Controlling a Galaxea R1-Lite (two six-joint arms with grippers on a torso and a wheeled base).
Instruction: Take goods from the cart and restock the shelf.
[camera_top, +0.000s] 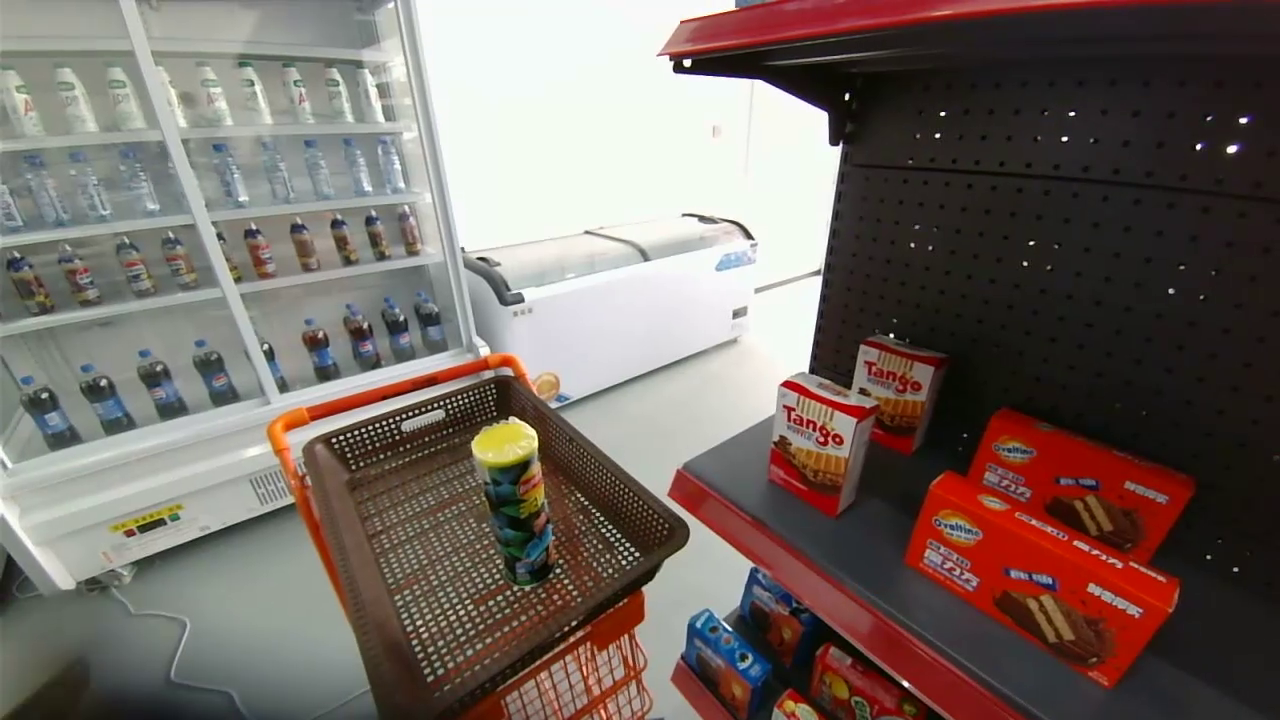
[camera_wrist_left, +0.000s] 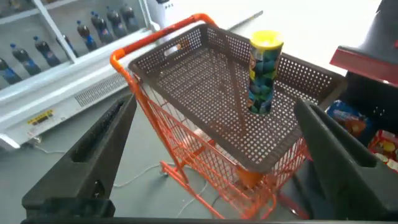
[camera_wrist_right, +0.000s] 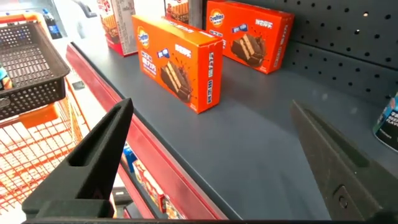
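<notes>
- Tall cylindrical snack can with a yellow lid is standing upright in the brown perforated plastic basket, which is sitting on top of the orange wire cart, left of the shelf.
- Left gripper is hovering above the cart's near side, jaws released and wide apart, gripping nothing.
- Right gripper is hanging over the dark grey shelf board with a red front edge, jaws released, empty.
- Shelf is carrying orange flat boxes and red-and-white wafer boxes, with bare room beside them.
- Progress, judging: the can is not yet picked, so grasping, carrying and placing are all left.
</notes>
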